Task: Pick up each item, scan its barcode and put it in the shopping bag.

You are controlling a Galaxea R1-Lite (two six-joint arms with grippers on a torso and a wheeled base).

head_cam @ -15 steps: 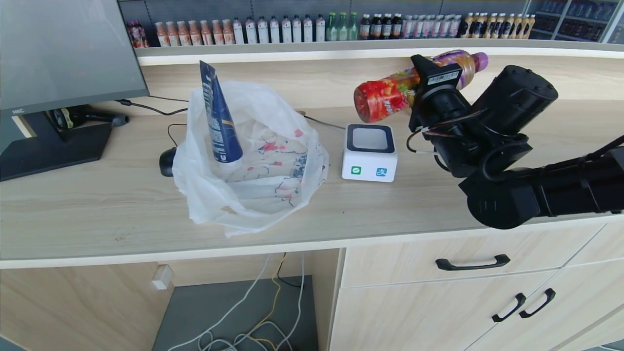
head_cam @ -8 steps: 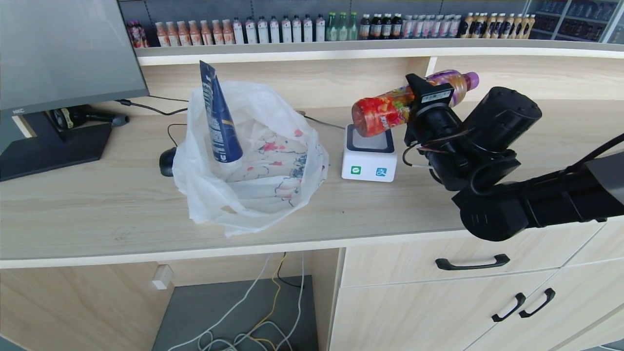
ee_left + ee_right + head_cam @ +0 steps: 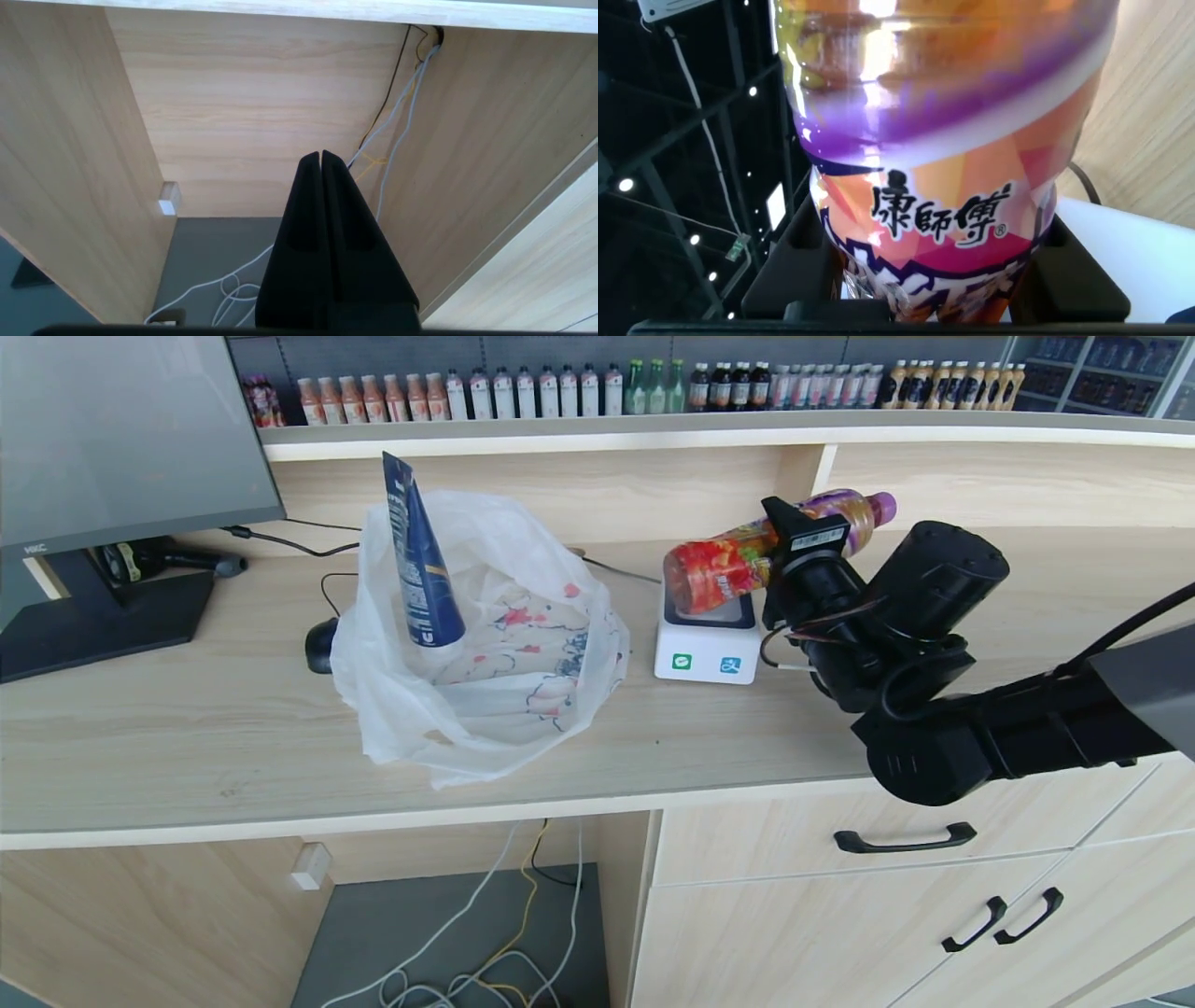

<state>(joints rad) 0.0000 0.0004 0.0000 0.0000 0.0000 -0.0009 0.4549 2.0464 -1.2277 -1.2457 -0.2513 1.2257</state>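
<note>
The left claw [image 3: 321, 177] is being held pressed shut on nothing, out in front of the open space under the counter [image 3: 187, 737], and is not being called on for this step. The bag [image 3: 485, 653], with a blue tube [image 3: 420, 560] standing in it, is being propped open by its own folds well to the left of the right claw [image 3: 792, 543], its mouth facing up. The scanner [image 3: 707, 639] is being overhung just below and left of that claw. The bottle [image 3: 728, 560] is being held crosswise above its window, base toward the bag; whether the two are touching cannot be told. The bottle's middle is being gripped between the fingers [image 3: 799, 271], which are closed only as far as its girth allows. The scan is judged to be the step in hand. Since no barcode can be made out, the bottle is probably best rolled slowly about its long axis, close over the window. The grip is best held firm, as the smooth round label could slip.
</note>
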